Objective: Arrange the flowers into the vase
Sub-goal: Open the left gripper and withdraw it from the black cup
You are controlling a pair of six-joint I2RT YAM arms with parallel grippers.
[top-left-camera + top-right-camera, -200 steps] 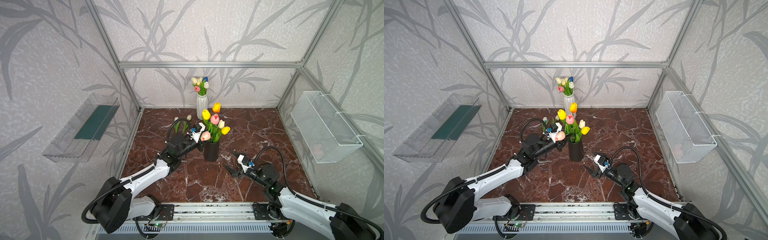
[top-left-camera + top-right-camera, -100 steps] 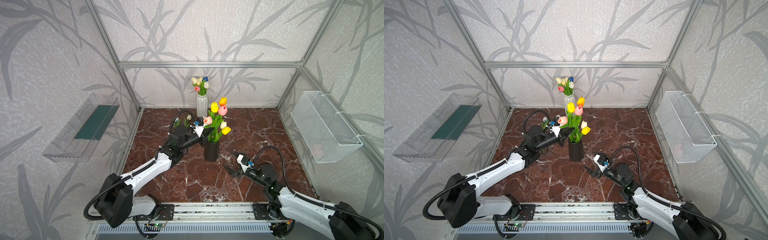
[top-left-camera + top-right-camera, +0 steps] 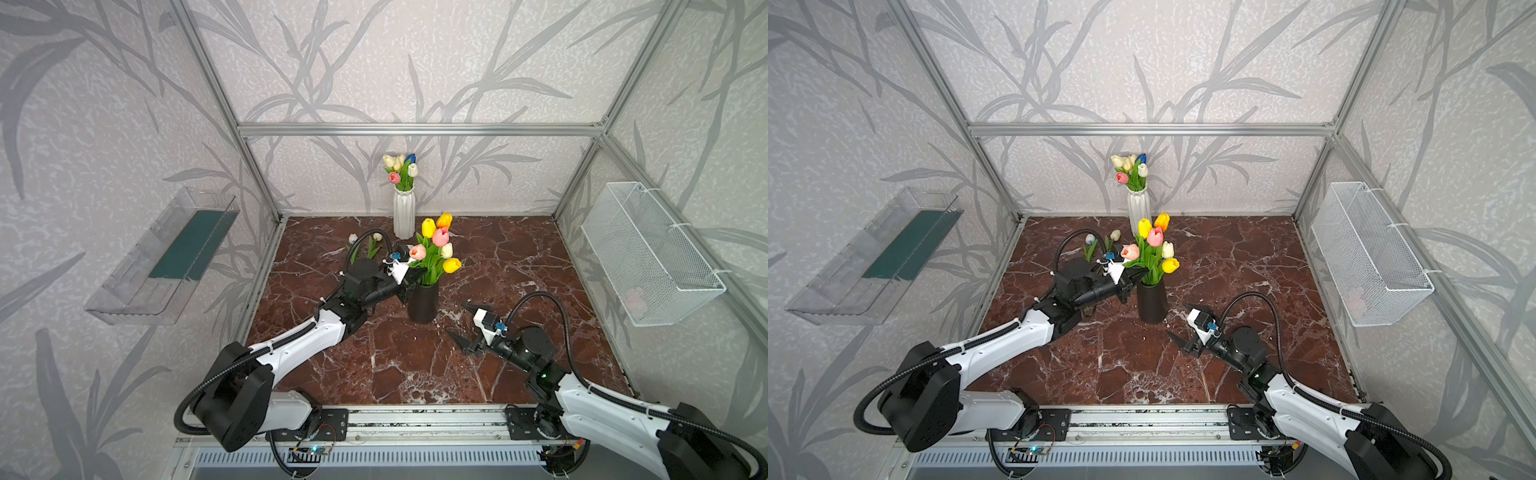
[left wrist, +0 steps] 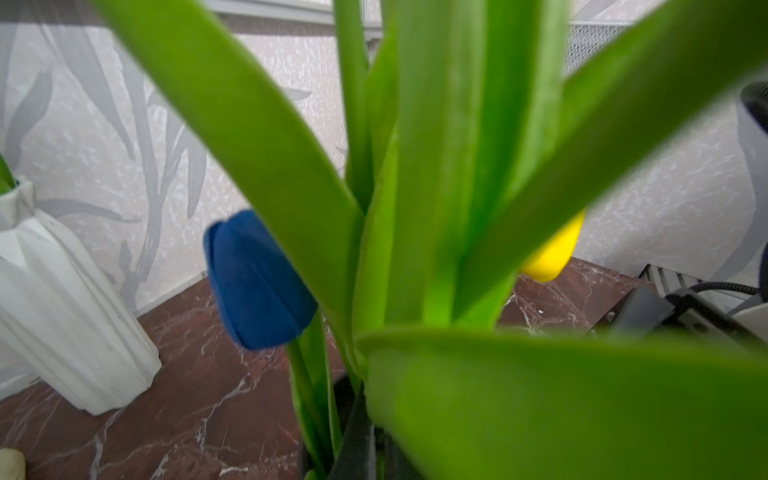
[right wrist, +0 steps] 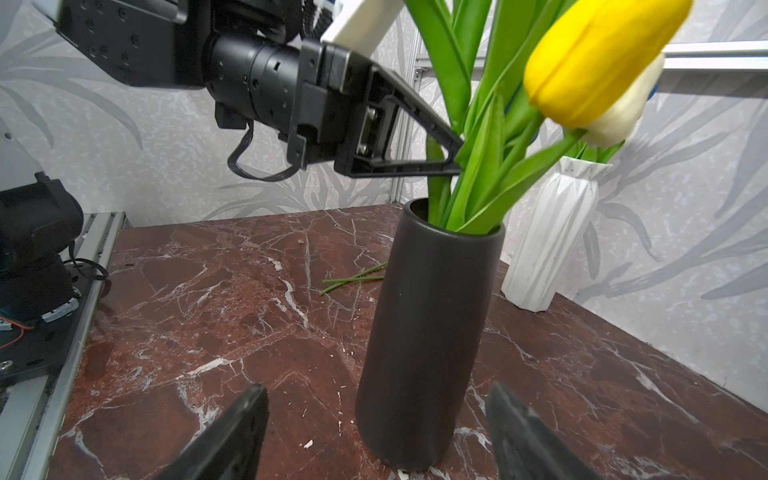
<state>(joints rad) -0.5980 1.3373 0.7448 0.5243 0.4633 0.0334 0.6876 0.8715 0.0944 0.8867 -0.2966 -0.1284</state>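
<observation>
A black vase [image 3: 423, 303] [image 3: 1152, 301] [image 5: 428, 332] stands mid-table holding several flowers [image 3: 434, 249] [image 3: 1152, 249] with yellow, orange, pink and white heads. My left gripper [image 3: 415, 274] [image 3: 1138, 276] [image 4: 374, 449] reaches in just above the vase rim from its left. It is shut on a green stem among the leaves, below a pink tulip [image 3: 417, 251]. A blue tulip [image 4: 257, 282] shows behind the leaves. My right gripper [image 3: 457, 319] [image 3: 1183, 320] [image 5: 376, 388] is open and empty. It is held above the table, its jaws pointing at the vase from the right without touching.
A white ribbed vase [image 3: 404, 212] [image 5: 552, 232] with several tulips stands at the back wall. Two more flowers [image 3: 365, 245] lie on the marble behind my left arm. A wire basket [image 3: 648, 253] hangs on the right wall, a clear shelf [image 3: 166, 257] on the left.
My left gripper closed at the bunch, with the pink tulip upright over the black vase. The right arm has barely moved.
</observation>
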